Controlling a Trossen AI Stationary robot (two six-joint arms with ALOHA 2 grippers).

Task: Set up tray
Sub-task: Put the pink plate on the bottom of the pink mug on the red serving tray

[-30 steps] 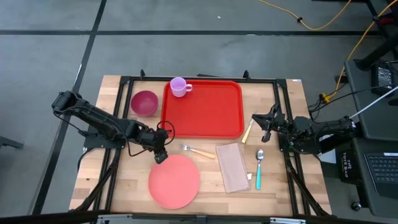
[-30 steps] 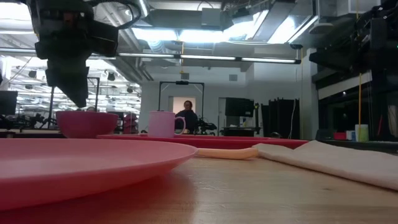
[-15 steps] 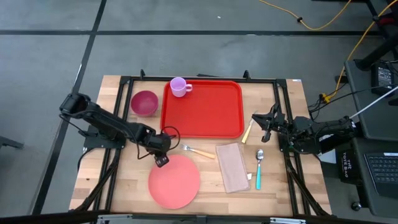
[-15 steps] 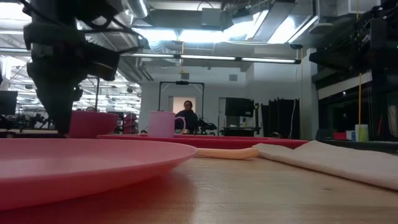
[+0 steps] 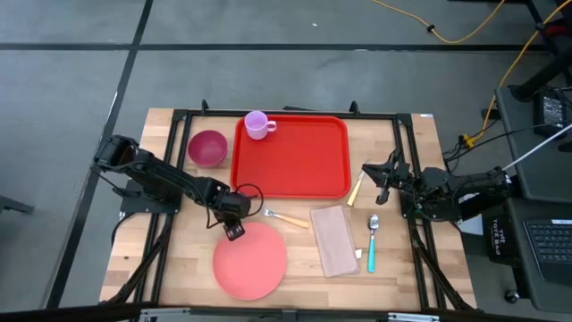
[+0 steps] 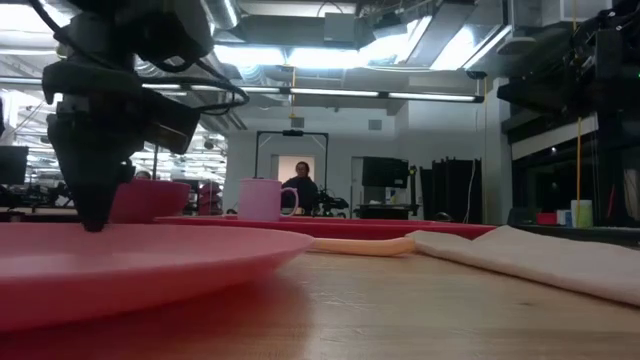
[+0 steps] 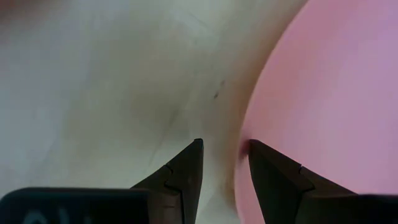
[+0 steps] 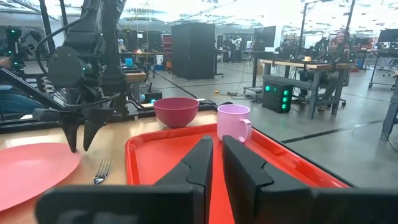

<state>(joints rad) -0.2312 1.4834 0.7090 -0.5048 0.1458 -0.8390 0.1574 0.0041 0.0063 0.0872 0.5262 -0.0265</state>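
Straddling the plate's rim

Reaching down at the table's middle, the left gripper (image 5: 232, 232) sets its parted fingers (image 7: 186, 171) astride the edge of the pink plate (image 5: 250, 260), one tip outside on the wood, the other on the plate, gripping nothing. The right gripper (image 5: 378, 181) waits at the table's right side, fingers nearly closed and empty. The red tray (image 5: 295, 156) lies at the far centre, a mug (image 5: 258, 124) on its corner.

Red tray (image 5: 290, 159) flat, table's far middle; mug on corner
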